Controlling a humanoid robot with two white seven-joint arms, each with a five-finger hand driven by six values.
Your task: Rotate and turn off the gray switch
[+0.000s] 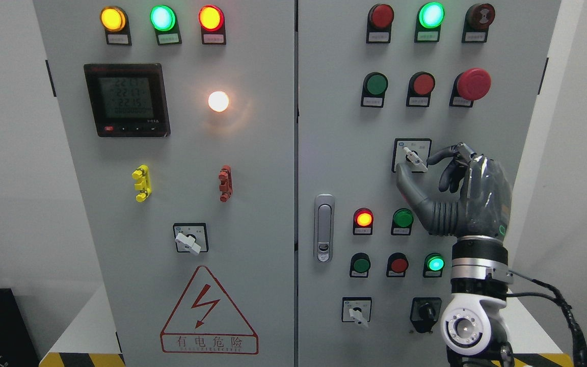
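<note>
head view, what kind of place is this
Likely an industrial electrical room or test bay: a gray control cabinet with indicator lamps, a digital meter and a high-voltage warning sign. The right hand grips a rotary switch.

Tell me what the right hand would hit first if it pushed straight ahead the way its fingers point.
The gray switch: the right hand already has thumb and forefinger around its handle. Straight behind it lies the cabinet door, though depth is hard to judge.
</note>
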